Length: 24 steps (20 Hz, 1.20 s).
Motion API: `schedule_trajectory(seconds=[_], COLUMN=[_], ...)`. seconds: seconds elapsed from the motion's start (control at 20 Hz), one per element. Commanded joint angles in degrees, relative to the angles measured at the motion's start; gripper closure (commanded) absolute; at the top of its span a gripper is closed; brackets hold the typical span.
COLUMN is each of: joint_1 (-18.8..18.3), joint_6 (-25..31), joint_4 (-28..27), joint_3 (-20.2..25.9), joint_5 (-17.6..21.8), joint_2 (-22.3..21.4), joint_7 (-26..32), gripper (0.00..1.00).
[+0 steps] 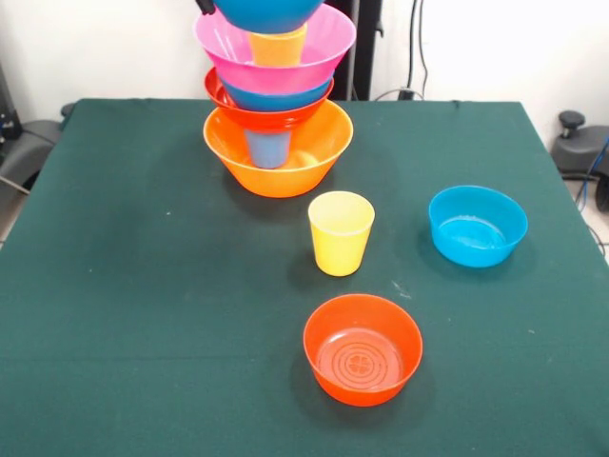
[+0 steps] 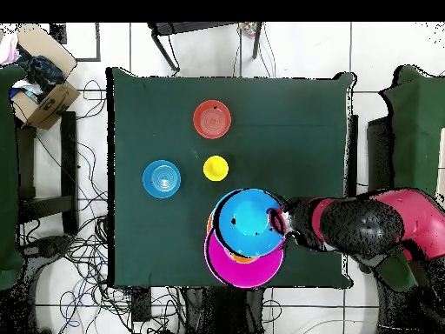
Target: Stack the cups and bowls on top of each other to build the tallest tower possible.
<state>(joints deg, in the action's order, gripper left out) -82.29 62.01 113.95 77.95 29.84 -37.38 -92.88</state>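
A: What can't you see well?

B: The top blue bowl [image 1: 269, 13] is cut off. The gripper [image 2: 282, 219] sits at its rim; you can't tell whether it's clamped.

A: Where's the tower [image 1: 276, 105]?

B: At the table's [image 1: 143, 286] far edge. The yellow cup [image 1: 341, 232], red-orange bowl [image 1: 363, 348] and another blue bowl [image 1: 477, 225] stand apart, with room around them.

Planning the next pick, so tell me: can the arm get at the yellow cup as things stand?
Probably yes. The yellow cup stands upright and alone on the table, apart from the tower; nothing covers it.
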Motion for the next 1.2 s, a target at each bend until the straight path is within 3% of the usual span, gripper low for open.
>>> schedule_trajectory(seconds=[0.05, 1.2], joint_1=[1.2, 2.3], joint_6=[5.7, 4.2], joint_4=[2.6, 3.8], joint_3=[-1.1, -2.4], joint_5=[3.0, 4.8], joint_2=[1.8, 3.7], joint_7=[18.7, 16.8], gripper=[1.00, 1.00])
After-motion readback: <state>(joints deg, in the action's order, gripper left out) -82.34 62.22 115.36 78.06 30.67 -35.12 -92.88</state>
